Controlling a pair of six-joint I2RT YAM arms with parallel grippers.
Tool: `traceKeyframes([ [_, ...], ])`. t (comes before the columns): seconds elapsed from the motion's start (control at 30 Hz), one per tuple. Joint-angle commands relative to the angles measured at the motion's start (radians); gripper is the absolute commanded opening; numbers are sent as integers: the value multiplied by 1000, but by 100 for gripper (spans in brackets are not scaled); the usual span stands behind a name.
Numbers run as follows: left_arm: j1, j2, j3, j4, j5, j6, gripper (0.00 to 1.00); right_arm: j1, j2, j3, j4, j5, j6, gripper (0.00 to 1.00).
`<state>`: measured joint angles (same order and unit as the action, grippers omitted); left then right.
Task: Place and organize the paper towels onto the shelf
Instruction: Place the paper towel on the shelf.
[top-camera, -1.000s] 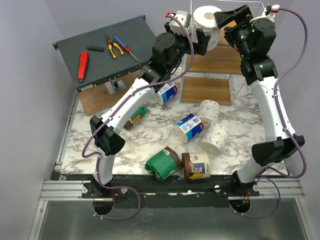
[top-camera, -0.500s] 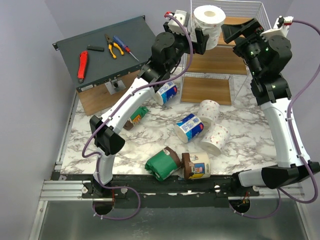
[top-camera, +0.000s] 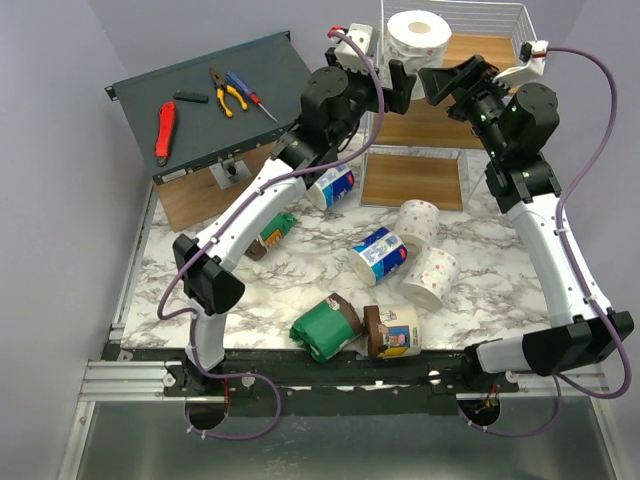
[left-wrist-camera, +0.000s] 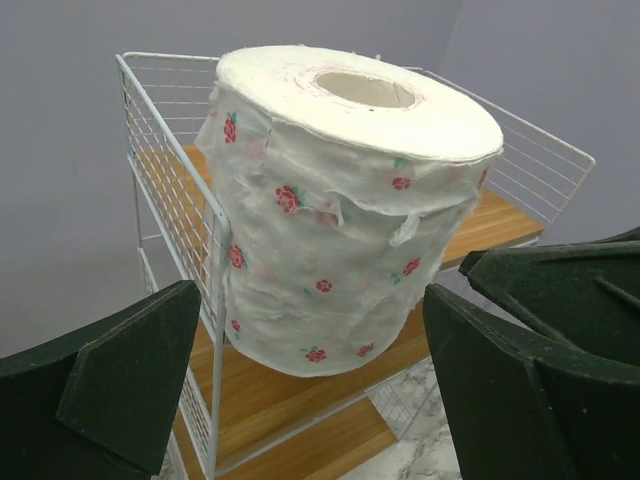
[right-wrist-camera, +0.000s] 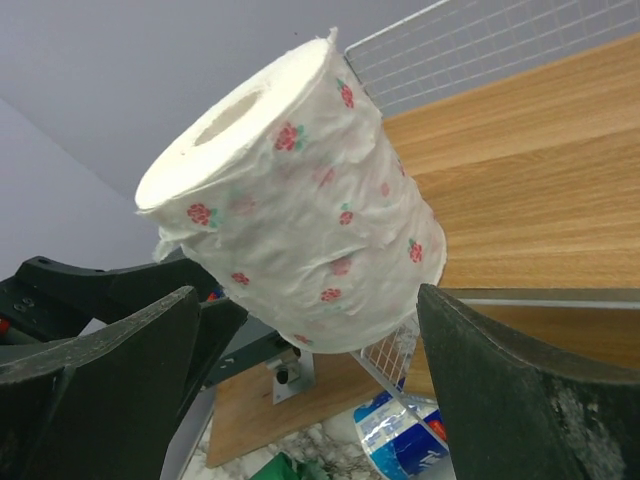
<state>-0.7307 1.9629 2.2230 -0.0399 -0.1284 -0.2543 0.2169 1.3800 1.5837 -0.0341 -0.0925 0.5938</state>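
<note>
Between left claw (left-wrist-camera: 310, 300) and right claw (right-wrist-camera: 307, 295) stands the speckled roll (top-camera: 418, 30).

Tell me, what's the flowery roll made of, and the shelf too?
The flowery roll looks like soft, matte white tissue paper printed with little red roses; its wrinkled layers and torn loose flap suggest that. The shelf seems to be thin, white-coated metal wire around light-brown boards with wood grain, real wood or a wood-look laminate, I can't tell.

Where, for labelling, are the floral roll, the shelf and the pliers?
floral roll (left-wrist-camera: 340, 230), left wrist view, printed side.
shelf (top-camera: 410, 181), top external view, lower board.
pliers (top-camera: 231, 99), top external view, yellow handles.
</note>
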Motion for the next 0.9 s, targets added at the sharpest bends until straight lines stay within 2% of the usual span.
traceKeyframes([
  [0.0,-14,-102,-46,35,-17,9,98,7,0,5,67,-43,-54,92],
  [0.13,-28,-172,-128,67,-35,-4,98,7,4,6,65,-30,-97,92],
  [0.33,-52,-365,-358,75,-121,-40,98,9,-20,-35,72,-4,-168,92],
  [0.47,-52,-522,-508,-23,-241,-177,99,15,-46,-61,70,5,-213,94],
  [0.67,-54,-727,-726,-127,-215,-304,99,21,-61,-85,77,-15,-238,96],
  [0.87,-54,-914,-916,-260,-218,-342,99,25,-33,-77,109,-46,-270,96],
])
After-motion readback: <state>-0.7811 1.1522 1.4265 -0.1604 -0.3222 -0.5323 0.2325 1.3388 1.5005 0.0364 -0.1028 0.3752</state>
